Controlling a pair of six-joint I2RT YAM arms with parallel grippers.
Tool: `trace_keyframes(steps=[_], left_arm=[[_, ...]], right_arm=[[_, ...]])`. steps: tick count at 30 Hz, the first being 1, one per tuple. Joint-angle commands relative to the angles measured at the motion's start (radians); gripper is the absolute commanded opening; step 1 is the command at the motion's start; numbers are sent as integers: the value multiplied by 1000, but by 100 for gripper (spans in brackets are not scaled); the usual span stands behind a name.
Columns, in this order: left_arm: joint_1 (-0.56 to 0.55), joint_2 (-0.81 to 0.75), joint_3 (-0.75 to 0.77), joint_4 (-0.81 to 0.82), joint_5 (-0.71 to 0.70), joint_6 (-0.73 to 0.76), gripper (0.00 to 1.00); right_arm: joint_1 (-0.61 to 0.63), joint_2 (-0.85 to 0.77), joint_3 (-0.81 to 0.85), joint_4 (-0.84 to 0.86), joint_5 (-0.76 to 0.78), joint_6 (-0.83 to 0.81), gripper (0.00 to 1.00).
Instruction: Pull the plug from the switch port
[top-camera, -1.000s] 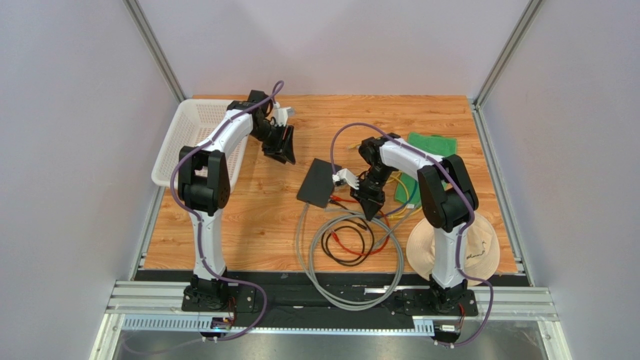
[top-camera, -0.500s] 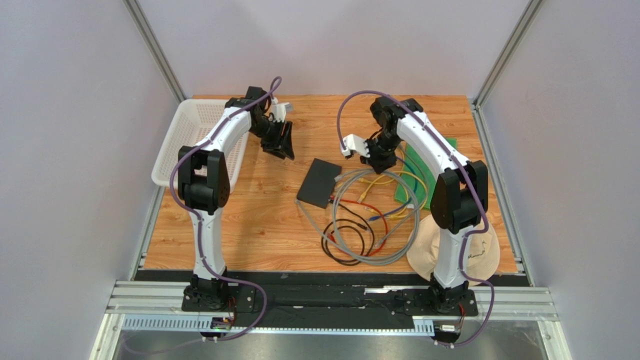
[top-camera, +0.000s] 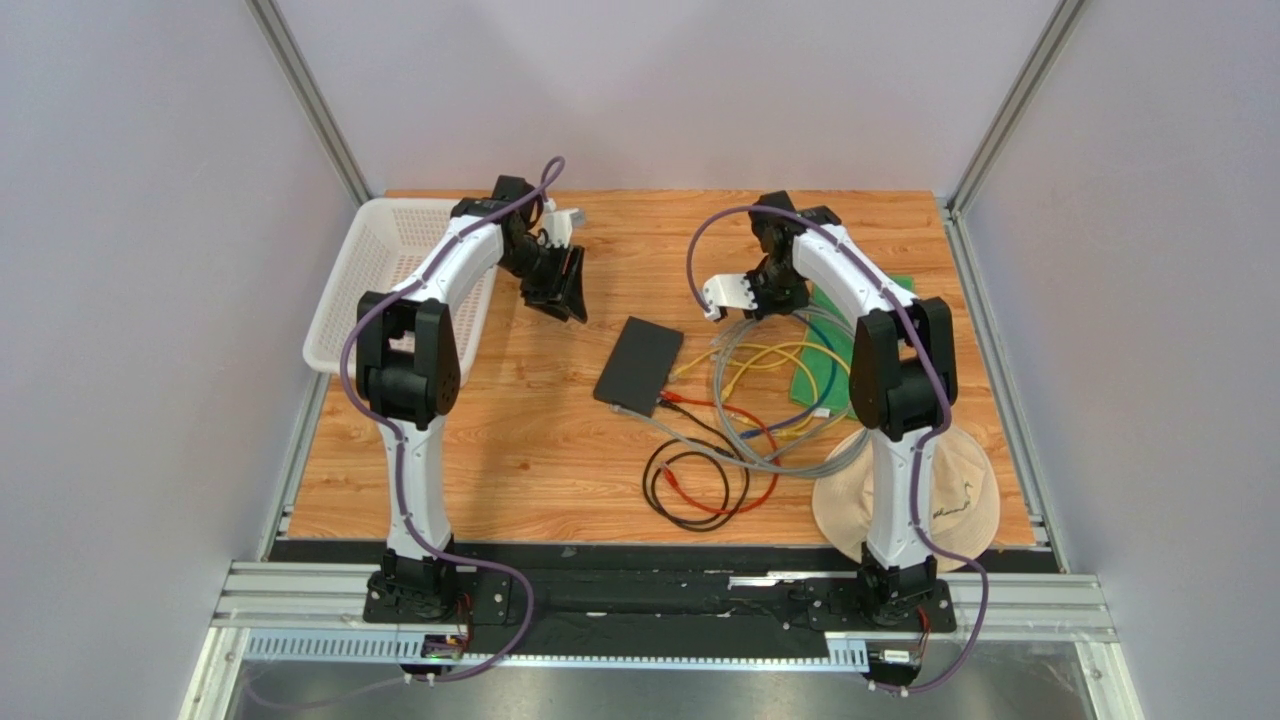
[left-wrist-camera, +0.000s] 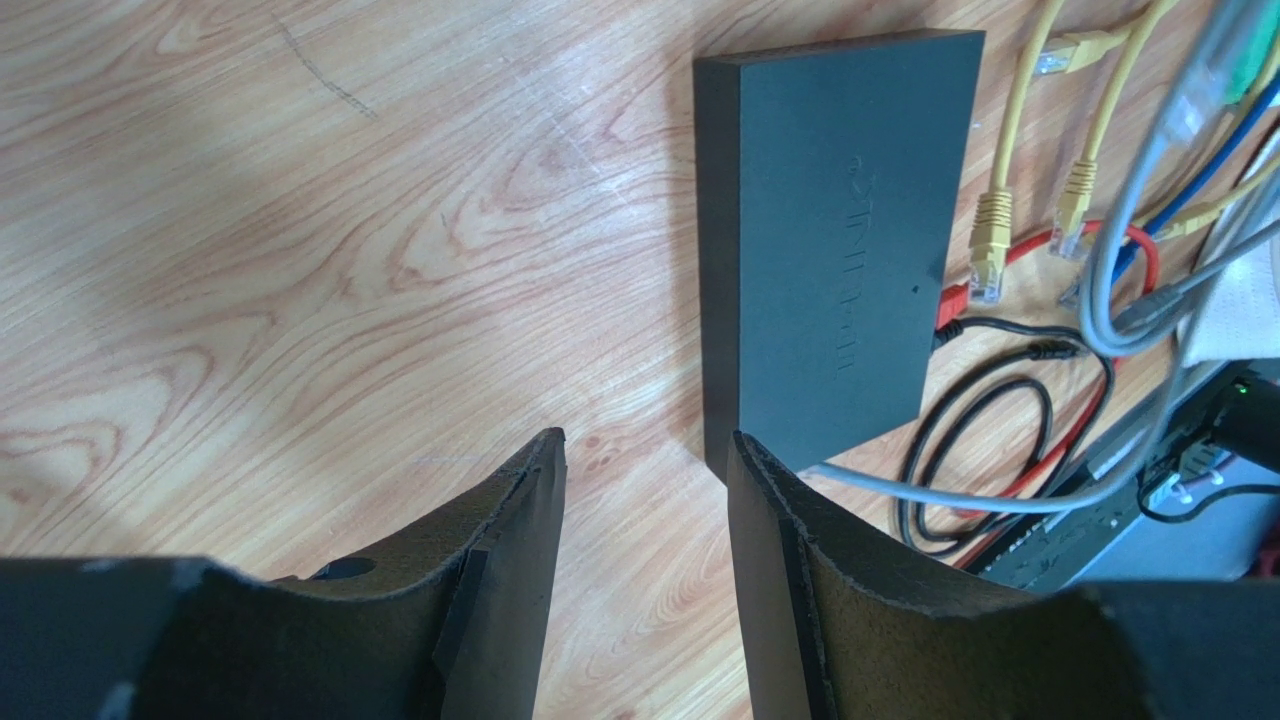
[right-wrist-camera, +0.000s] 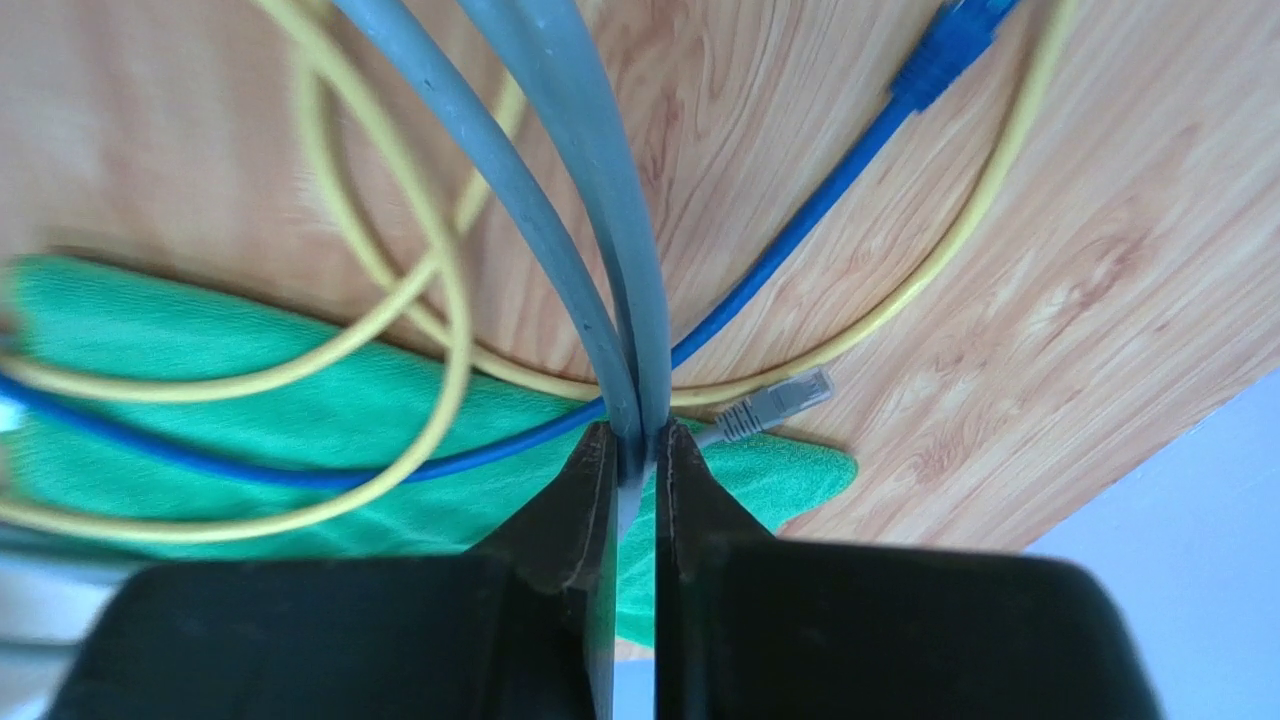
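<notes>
The switch (top-camera: 637, 366) lies mid-counter (top-camera: 511, 450). Just right of it sprawl cables (right-wrist-camera: 594, 195), some running over the cloth (right-wrist-camera: 226, 338) farther right. A basket (top-camera: 361, 285) sits at the left edge, a hat (top-camera: 954, 503) at the near right corner.

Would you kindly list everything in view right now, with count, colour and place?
switch: one, matte black, table centre
grey cable: one, grey, looped right of the switch
yellow cables: at least two, yellow, right of the switch
blue cable: one, blue, crossing the cloth
red cable: one, red, near side of the switch
black cable: one, black, coiled by the red cable
cloth: one, green, far right
basket: one, white, far left
hat: one, beige, near right corner
table: one, wood
left gripper: open, empty
right gripper: shut on the grey cable
</notes>
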Motion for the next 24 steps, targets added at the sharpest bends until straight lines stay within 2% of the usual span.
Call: trace_keyframes(steps=[1, 4, 6, 7, 10, 11, 12, 14, 15, 16, 17, 20, 24], left_arm=[[3, -61, -12, 5, -12, 26, 53], [3, -65, -24, 4, -21, 31, 54], [3, -73, -30, 4, -23, 32, 54], [3, -75, -35, 5, -24, 37, 54], [3, -78, -41, 4, -31, 41, 54], [3, -78, -38, 2, -34, 43, 54], [3, -78, -40, 2, -35, 44, 54], [3, -78, -34, 0, -41, 49, 54], [3, -78, -32, -1, -46, 52, 54], [3, -76, -29, -1, -47, 54, 54], [3, -78, -29, -1, -55, 54, 54], [3, -79, -27, -3, -66, 58, 54], [3, -84, -40, -3, -67, 58, 54]], right_arm=[[-43, 65, 33, 329, 187, -44, 29], [-43, 65, 98, 330, 112, 94, 51], [-37, 36, 97, 327, -1, 175, 57], [-34, 6, 88, 327, -27, 200, 63], [-2, -45, 75, 290, -113, 320, 65], [15, -58, 74, 240, -194, 349, 64], [24, -79, 71, 214, -243, 378, 62], [46, -91, 54, 172, -390, 479, 45], [55, -87, 48, 133, -429, 533, 30], [60, -75, 48, 108, -463, 629, 6], [66, -56, 58, 38, -533, 674, 1], [70, 33, 83, -126, -635, 720, 0], [67, 80, 34, -123, -611, 760, 0]])
